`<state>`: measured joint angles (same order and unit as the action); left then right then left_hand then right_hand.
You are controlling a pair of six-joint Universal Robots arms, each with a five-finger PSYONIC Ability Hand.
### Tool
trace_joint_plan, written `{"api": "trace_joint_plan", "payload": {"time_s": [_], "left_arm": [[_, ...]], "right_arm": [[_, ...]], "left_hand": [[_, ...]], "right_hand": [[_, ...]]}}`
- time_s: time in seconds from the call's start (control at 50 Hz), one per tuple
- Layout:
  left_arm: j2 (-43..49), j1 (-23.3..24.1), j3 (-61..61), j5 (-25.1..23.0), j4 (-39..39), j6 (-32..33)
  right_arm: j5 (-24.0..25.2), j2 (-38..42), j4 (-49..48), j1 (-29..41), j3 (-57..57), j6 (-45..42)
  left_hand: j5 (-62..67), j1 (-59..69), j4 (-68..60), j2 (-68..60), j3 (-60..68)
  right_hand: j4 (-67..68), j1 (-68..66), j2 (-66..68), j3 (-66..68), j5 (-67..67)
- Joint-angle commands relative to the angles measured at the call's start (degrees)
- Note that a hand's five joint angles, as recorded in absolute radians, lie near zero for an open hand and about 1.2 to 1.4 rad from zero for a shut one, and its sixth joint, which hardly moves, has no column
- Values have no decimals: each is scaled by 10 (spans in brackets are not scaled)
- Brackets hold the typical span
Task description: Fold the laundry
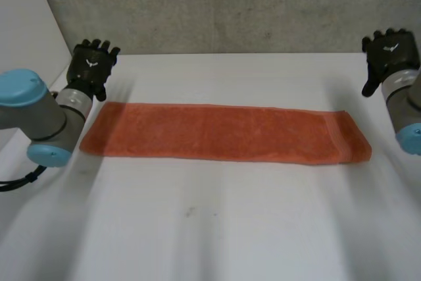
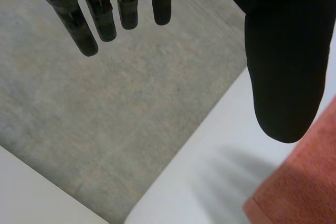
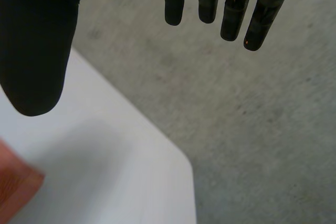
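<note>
An orange towel (image 1: 223, 132) lies flat on the white table (image 1: 210, 228) as a long folded strip running left to right. My left hand (image 1: 93, 65) hovers just behind the strip's left end, its fingers straight and empty. My right hand (image 1: 389, 56) hangs behind and to the right of the strip's right end, also open with nothing in it. In the left wrist view my thumb (image 2: 286, 66) and fingers (image 2: 100, 14) are spread, and a corner of the towel (image 2: 299, 182) lies below the thumb. In the right wrist view the fingers (image 3: 220, 9) are spread and a towel corner (image 3: 13, 192) sits below the thumb.
A grey floor shows beyond the table's back edge. A rounded back corner of the table (image 3: 178, 166) lies under my right hand. Bare white tabletop stretches in front of the towel.
</note>
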<state>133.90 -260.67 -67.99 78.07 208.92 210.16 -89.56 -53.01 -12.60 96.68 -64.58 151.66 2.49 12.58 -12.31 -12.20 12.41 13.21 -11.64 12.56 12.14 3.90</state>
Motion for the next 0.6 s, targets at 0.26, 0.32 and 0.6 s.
{"api": "trace_joint_plan", "payload": {"time_s": [0.26, 0.32, 0.6], "left_arm": [[-244, -8, -275, 0, -11, -157], [-281, -5, -317, 1, -11, -191], [-307, 10, -376, 2, -6, -251]], "right_arm": [[100, -194, 162, -30, -186, 41], [118, -195, 184, -44, -222, 42], [180, -137, -2, -82, -340, 26]], "left_hand": [[13, 12, -14, -15, 13], [13, 12, -14, -15, 13], [19, 18, -21, -22, 20]], "right_hand": [[78, -94, 85, 89, 71], [194, -210, 201, 205, 187], [267, -282, 273, 277, 260]]}}
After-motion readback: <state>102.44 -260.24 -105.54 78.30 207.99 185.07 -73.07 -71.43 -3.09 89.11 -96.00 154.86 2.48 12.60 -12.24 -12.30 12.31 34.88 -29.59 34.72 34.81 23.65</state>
